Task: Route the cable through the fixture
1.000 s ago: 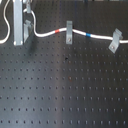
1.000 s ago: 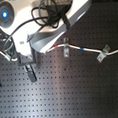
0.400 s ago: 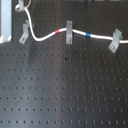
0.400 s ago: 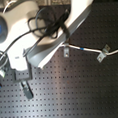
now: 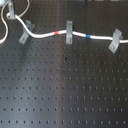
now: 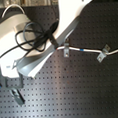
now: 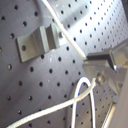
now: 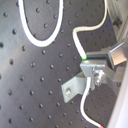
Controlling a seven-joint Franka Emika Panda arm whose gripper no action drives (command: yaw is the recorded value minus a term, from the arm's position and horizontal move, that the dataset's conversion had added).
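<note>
Retreating toward the first exterior view's upper left since a second ago, leaving the cable [image 5: 50, 35] lying across the fixture [image 5: 25, 34]; fingers [image 7: 111, 56] spread or pinching, cannot tell; risking dragging slack cable off the notch.

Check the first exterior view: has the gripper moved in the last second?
Yes. It stood beside the left clip a second ago; now it has withdrawn toward the first exterior view's upper left, only a sliver showing.

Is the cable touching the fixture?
Touching. In the first wrist view the cable sits in the fixture's notched end with no gap.
</note>
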